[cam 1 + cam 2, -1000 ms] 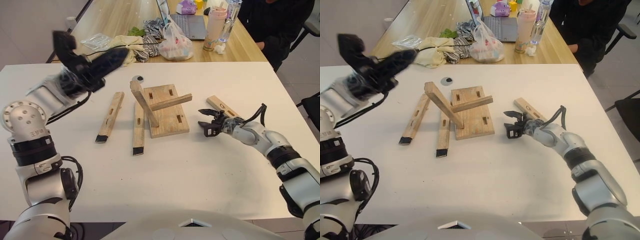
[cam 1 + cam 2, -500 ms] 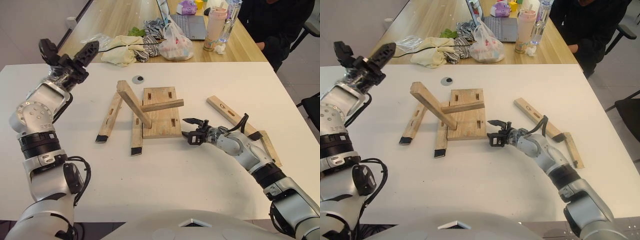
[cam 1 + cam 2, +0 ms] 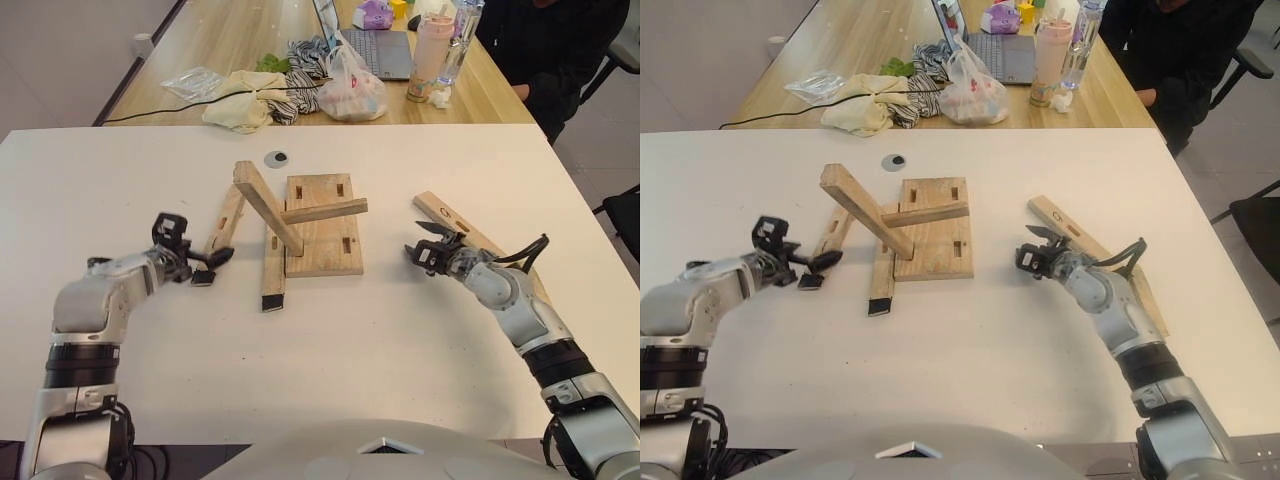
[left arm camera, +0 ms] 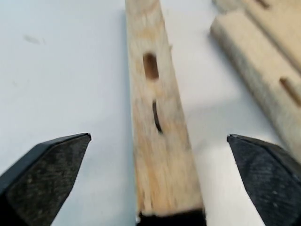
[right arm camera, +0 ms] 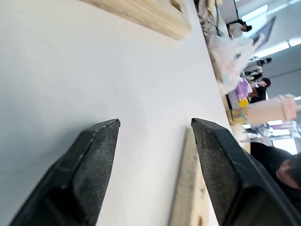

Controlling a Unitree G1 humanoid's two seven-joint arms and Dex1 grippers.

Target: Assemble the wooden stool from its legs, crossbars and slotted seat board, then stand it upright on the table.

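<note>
The left claw (image 3: 196, 250) hangs low over the counter (image 3: 320, 350) near its left edge. Its 2 fingers (image 4: 44, 174) are spread wide, 1 on each side of the black-tipped end of the outer leg (image 4: 160, 117), which lies flat; they grip nothing. The right claw (image 3: 425, 245) sits low toward the right edge, also gaping with nothing in it, and the right leg (image 3: 447, 213) lies just beside it on the far side.

Between the 2 claws the slotted seat board (image 3: 335, 250) lies flat mid-counter. A tilted leg (image 3: 265, 205) rises at its left side, leaning left, and a crossbar (image 3: 328, 210) runs from it over the board. An inner leg (image 3: 273, 265) lies along the board's left edge. A small dark disc (image 3: 275, 157) sits toward the far edge.

Beyond the counter, a wooden table (image 3: 220, 30) carries crumpled cloths (image 3: 250, 88), a stuffed plastic bag (image 3: 352, 88), a laptop (image 3: 375, 45) and a pink cup (image 3: 428, 45).
</note>
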